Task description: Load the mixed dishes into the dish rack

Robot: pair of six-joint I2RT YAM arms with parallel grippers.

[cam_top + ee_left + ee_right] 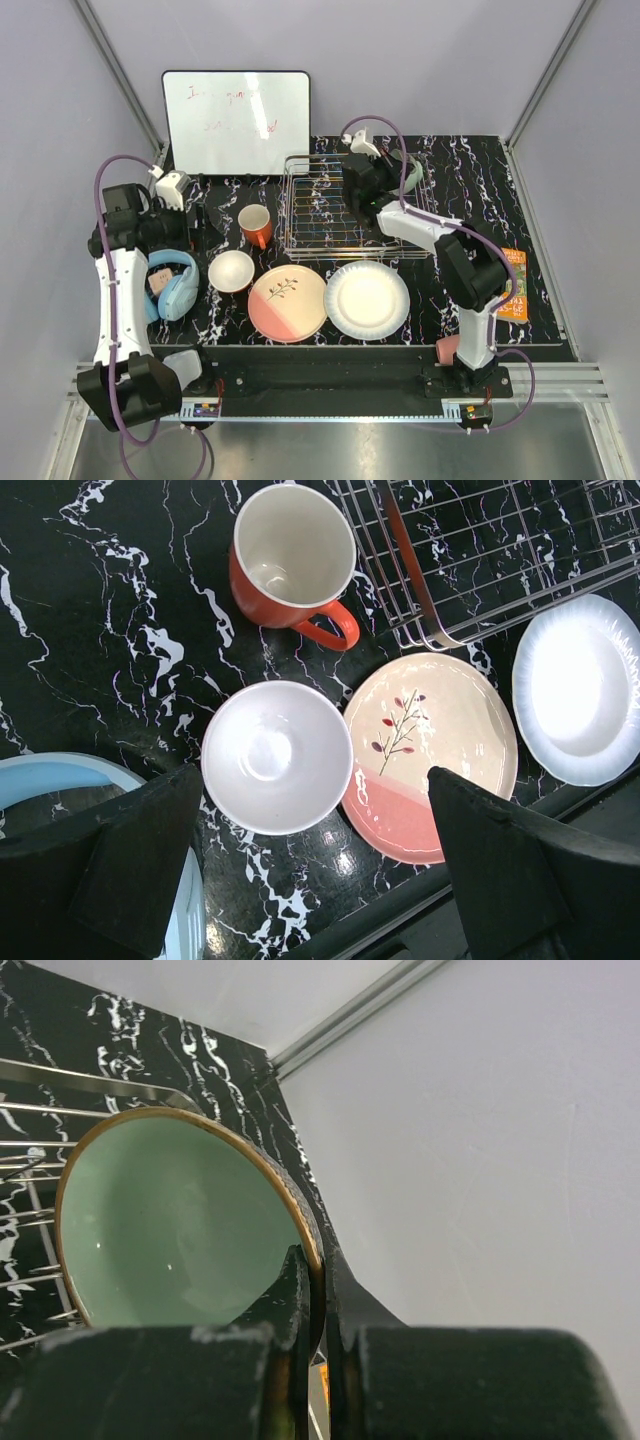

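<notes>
My right gripper (393,187) is shut on the rim of the mint-green bowl (411,175), held tilted at the right side of the silver wire dish rack (320,210). In the right wrist view the fingers (300,1285) pinch the bowl (170,1230) beside the rack wires (25,1222). My left gripper (197,224) is open and empty, above the table left of the orange mug (256,225). The white bowl (231,271), pink-and-cream twig plate (288,302) and white fluted plate (367,299) lie in front of the rack. The pink cup (447,350) sits by the right arm's base.
Blue headphones (172,285) lie at the left, near the white bowl. An orange book (514,285) lies at the right edge. A whiteboard (237,120) leans against the back wall. The left wrist view shows the mug (290,555), bowl (275,755) and both plates.
</notes>
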